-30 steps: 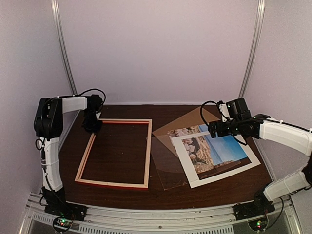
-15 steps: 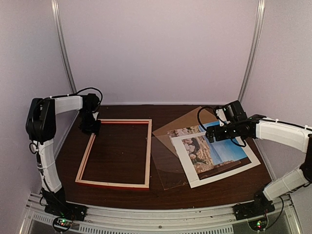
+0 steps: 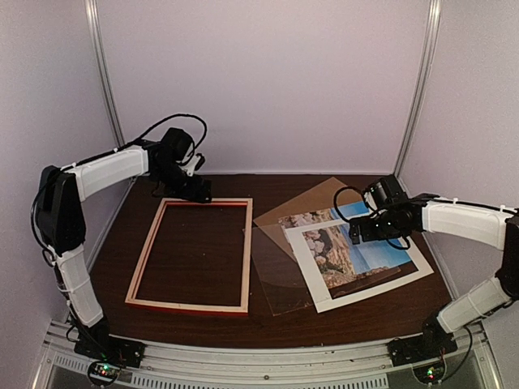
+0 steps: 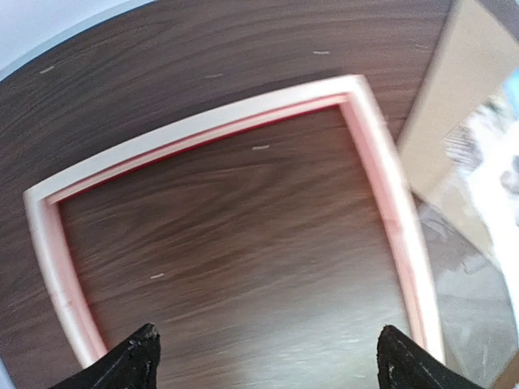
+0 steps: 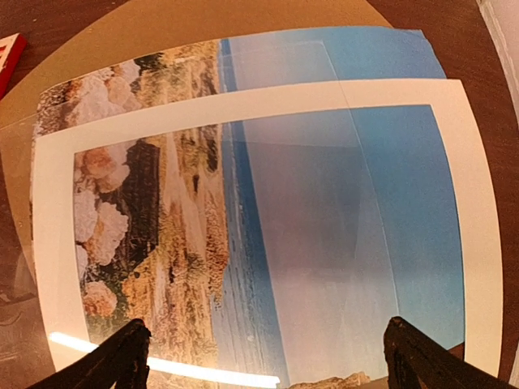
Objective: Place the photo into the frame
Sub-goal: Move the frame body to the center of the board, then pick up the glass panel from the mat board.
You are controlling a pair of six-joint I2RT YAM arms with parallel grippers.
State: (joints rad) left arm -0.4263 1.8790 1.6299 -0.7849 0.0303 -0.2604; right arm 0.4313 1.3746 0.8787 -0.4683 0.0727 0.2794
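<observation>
Top external view: the left gripper (image 3: pixel 197 193) hangs just inside one short end of the frame (image 3: pixel 246 251), which lies flat on the table (image 3: pixel 365 320) with its pale wooden back up and red showing along its edges. In the left wrist view the fingers (image 4: pixel 130 366) stand wide apart with nothing between them. One short rail and two corners of the frame (image 4: pixel 203 130) lie ahead of the tips, and bare table fills the opening between the fingers.

The right gripper (image 3: pixel 357 231) hovers over the photo (image 3: pixel 381 247), well apart from the frame. Its fingers (image 5: pixel 122 361) are spread wide too and grip nothing. Ahead of and between them lies the photo (image 5: pixel 268 243), under a white mat (image 5: pixel 50 243). A strip of the print sticks out beyond the mat's far border. A brown board (image 5: pixel 162 24) lies beneath both, and a clear sheet (image 3: pixel 272 275) overlaps the mat on the side toward the frame.
</observation>
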